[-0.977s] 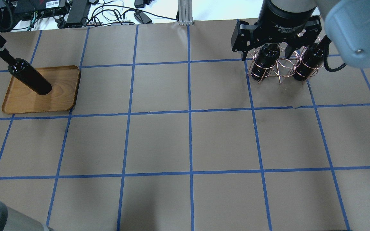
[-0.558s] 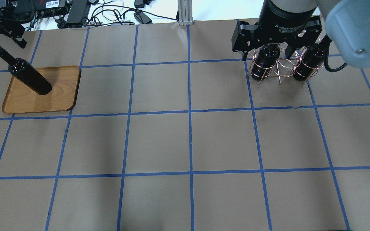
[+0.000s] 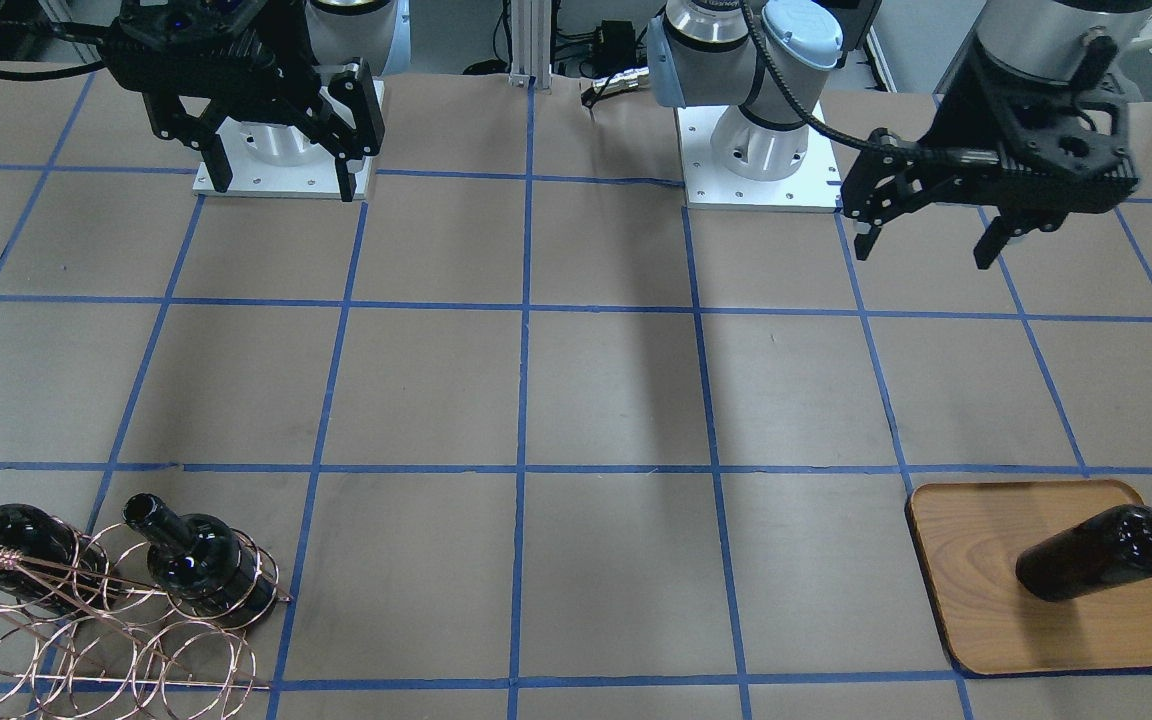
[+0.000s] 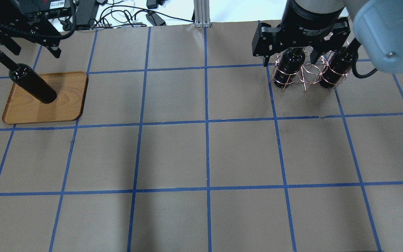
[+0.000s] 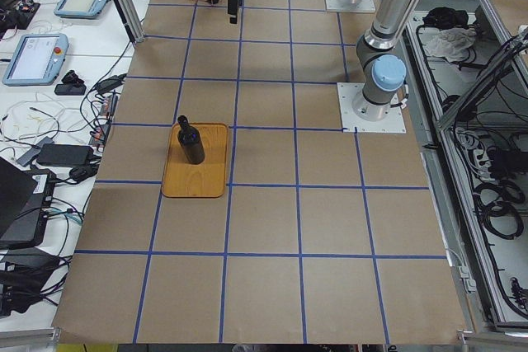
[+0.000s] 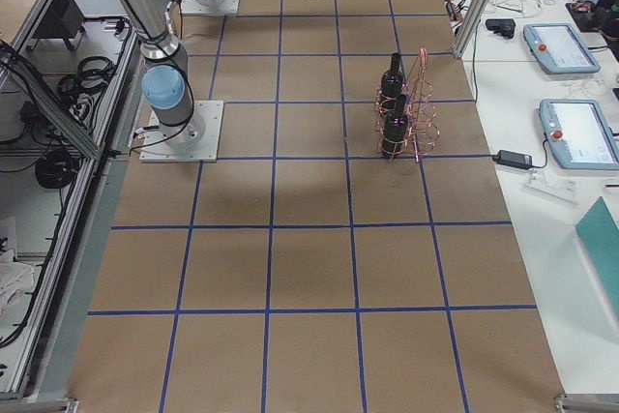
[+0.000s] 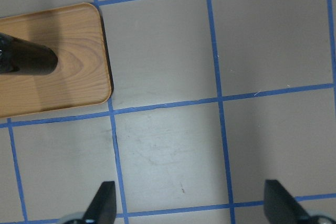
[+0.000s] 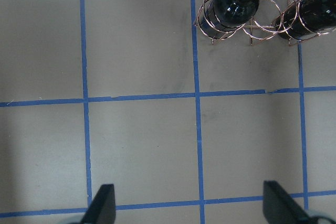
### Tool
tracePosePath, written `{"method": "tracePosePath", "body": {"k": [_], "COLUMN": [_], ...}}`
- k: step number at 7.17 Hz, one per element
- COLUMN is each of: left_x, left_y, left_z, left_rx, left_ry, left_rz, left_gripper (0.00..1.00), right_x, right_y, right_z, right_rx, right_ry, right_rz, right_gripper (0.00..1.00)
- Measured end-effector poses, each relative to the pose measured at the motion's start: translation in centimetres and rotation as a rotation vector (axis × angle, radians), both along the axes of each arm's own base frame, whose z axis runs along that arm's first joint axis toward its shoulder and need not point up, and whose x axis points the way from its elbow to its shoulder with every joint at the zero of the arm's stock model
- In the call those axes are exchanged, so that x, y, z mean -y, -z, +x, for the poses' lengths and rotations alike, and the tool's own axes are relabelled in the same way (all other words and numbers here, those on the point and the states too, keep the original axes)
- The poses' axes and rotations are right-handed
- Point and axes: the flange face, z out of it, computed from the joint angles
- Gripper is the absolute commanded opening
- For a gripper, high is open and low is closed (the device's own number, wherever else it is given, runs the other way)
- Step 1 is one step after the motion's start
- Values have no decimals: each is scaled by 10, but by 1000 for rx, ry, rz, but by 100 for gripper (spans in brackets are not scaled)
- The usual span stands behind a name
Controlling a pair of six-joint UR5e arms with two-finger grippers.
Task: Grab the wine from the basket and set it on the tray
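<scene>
One black wine bottle stands upright on the wooden tray at the far left; it also shows in the front view on the tray. My left gripper is open and empty, raised above and clear of the bottle, as the front view shows. Two more bottles stand in the copper wire basket at the far right. My right gripper is open and empty, held high on the near side of the basket.
The table is brown paper with a blue tape grid. Cables and power boxes lie past the far edge, and a metal post stands at the far middle. The arm bases sit on the robot's side.
My left gripper has risen and shifted right. The bottle stays standing on the tray. The right arm has not moved.
</scene>
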Motion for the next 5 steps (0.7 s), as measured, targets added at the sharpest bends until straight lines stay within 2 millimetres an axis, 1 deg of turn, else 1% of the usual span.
{"method": "tracePosePath", "body": {"k": [1, 2, 3, 5], "left_x": [-10, -17, -21, -24], "left_y": [4, 5, 6, 6], "left_z": [-19, -32, -38, -40], "left_rx": [-20, -55, -78, -88], "left_ry": [-10, -17, -19, -22], "left_rz": [5, 9, 13, 17], "left_gripper": [100, 100, 100, 100], "right_x": [0, 0, 0, 0], "right_y": [0, 0, 0, 0], "right_z": [0, 0, 0, 0], "right_rx": [1, 2, 3, 3], "right_ry": [0, 0, 0, 1], "right_rz": [0, 0, 0, 1], "right_gripper": [100, 100, 100, 100]}}
